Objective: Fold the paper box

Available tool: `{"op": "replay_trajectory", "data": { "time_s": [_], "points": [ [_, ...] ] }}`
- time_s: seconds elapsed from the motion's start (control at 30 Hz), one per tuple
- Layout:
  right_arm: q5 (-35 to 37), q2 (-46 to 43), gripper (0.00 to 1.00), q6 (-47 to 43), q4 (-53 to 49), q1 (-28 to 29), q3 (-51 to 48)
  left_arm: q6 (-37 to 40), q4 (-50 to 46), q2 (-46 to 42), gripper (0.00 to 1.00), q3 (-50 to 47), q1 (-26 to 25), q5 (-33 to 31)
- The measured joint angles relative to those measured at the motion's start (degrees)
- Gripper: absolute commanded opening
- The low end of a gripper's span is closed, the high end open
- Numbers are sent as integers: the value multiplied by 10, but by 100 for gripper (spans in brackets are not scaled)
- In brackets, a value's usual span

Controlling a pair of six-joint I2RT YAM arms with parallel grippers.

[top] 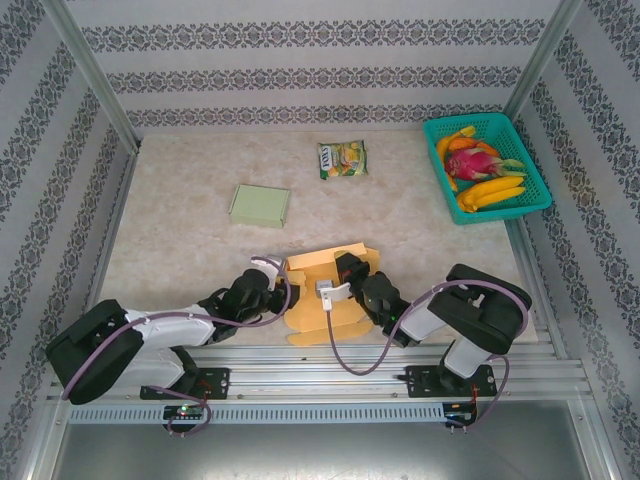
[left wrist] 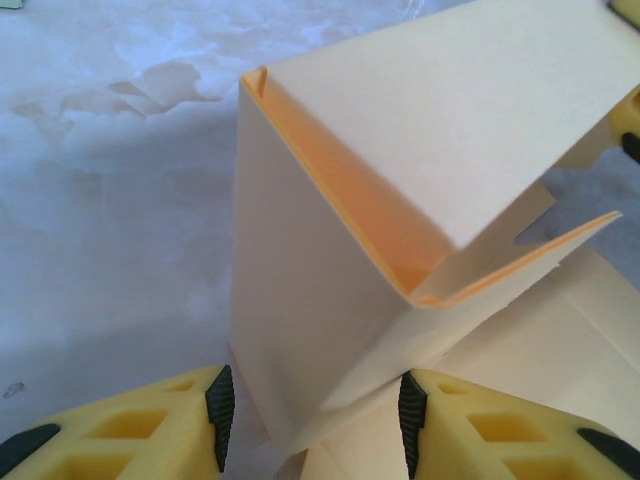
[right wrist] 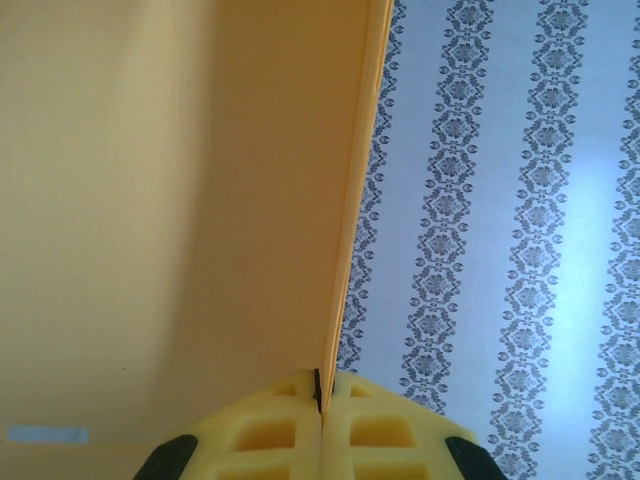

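Left tool (left wrist: 315, 410) gapes; right tool (right wrist: 320, 392) (arm bent inward) pinches paper box (right wrist: 180, 200).

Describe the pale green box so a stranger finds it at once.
On the beige tabletop, look toward the far left. The pale green box lies flat and closed, left of the snack packet. Unlike the half-open orange paper box at the near edge, it is shut and lies alone.

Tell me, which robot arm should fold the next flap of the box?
Probably the left. The left pincer is open around a wall of the paper box, ready to press. The right pincer is shut on a panel edge, busy holding it.
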Motion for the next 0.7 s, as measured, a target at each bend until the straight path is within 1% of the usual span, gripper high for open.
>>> {"op": "replay_trajectory", "data": {
  "time_s": [0.23, 0.37, 0.53, 0.7],
  "points": [
    [16, -7, 0, -4, 3, 7, -5, 22, -14, 3, 49, 4, -4, -42],
    [26, -4, 0, -4, 2, 9, -4, 35, -15, 24, 49, 18, -12, -66],
    [37, 10, 0, -4, 15, 10, 0, 50, -6, 59, 48, 29, -44, -101],
    [38, 12, 0, -4, 16, 10, 1, 65, 10, 66, 47, 29, -82, -139]
  ]
}}
